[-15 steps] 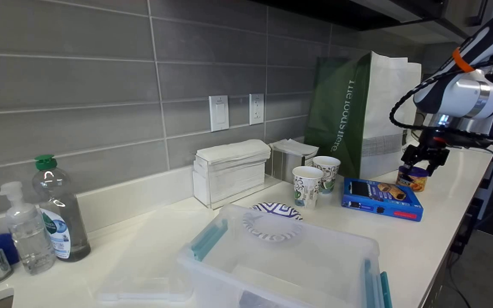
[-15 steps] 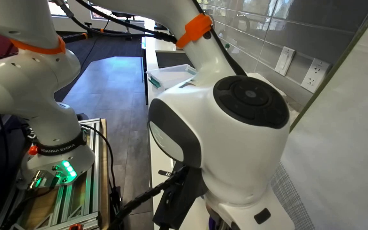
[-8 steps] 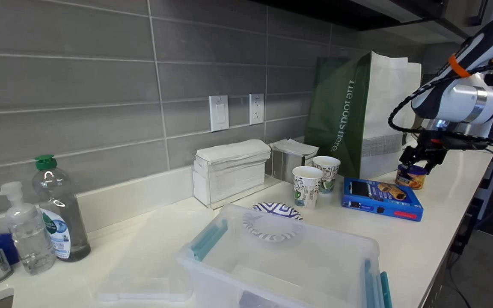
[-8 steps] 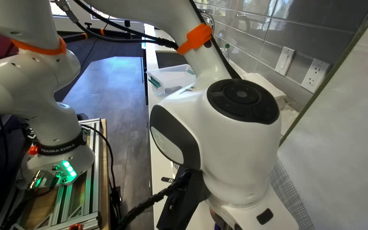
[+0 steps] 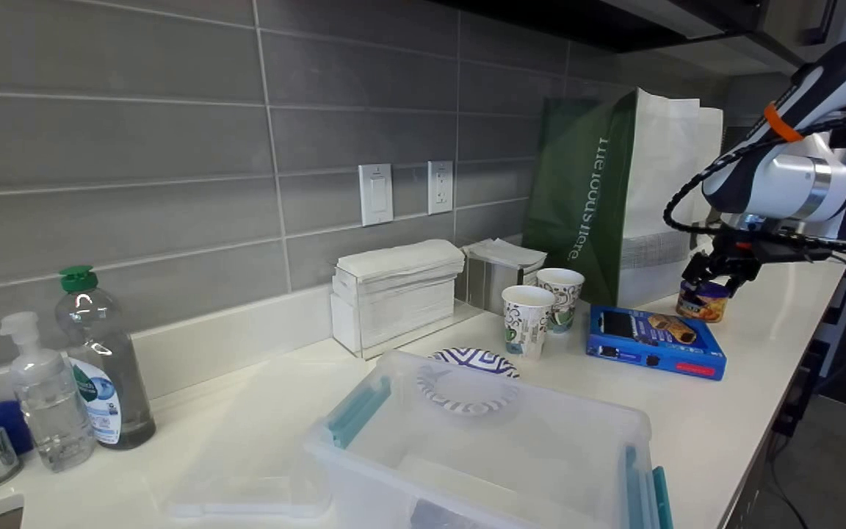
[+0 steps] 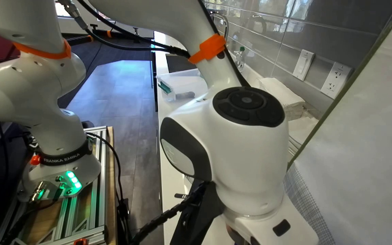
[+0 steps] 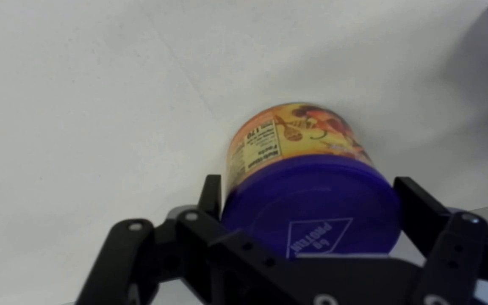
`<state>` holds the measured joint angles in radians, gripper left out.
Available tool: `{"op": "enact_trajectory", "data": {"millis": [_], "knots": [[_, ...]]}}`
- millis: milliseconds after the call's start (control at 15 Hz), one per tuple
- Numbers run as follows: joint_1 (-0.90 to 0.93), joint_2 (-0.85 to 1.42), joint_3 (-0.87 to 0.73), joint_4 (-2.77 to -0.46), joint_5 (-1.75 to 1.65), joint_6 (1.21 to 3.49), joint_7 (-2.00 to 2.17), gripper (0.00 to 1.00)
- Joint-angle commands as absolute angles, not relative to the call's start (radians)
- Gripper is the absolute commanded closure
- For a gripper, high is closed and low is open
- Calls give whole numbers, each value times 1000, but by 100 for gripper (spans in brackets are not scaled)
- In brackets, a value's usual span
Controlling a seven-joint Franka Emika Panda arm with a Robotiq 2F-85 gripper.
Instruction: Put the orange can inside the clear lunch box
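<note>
The orange can (image 7: 311,182), its top between the fingers of the tool (image 7: 311,195), is probably light, stiff and slick, best pinched across 2 opposite sides.

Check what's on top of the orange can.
A purple lid marked "PROTEIN" tops the orange can; in the wrist view, the hand covers the lid's lower edge.

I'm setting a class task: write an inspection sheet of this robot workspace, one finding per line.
Surface: white countertop, faint specks in the wrist view.
Job's things: translucent rectangular plastic lunch box, open; squat purple-lidded orange can, upright, outside it.
Clutter: flat blue rectangular packet, two patterned paper cups.
Black two-fingered gripper: fingers around the can, whether closed on it cannot be judged; not lifting it.
Black braided cable: loops beside the white robot arm.
Surroundings: grey tiled wall, tall green-and-white bag.
</note>
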<state>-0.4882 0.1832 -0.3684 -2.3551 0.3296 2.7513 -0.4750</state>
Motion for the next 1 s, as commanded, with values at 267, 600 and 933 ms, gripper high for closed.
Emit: {"op": "enact_trajectory", "data": {"millis": [267,600,933], "knots": [[-499,195,-343,-2386,431,2874,-499,0],[-504,201,-312,-2398,518,2962,-528,0],[-513,216,-283,-2407,562,3038,-543,0]]}}
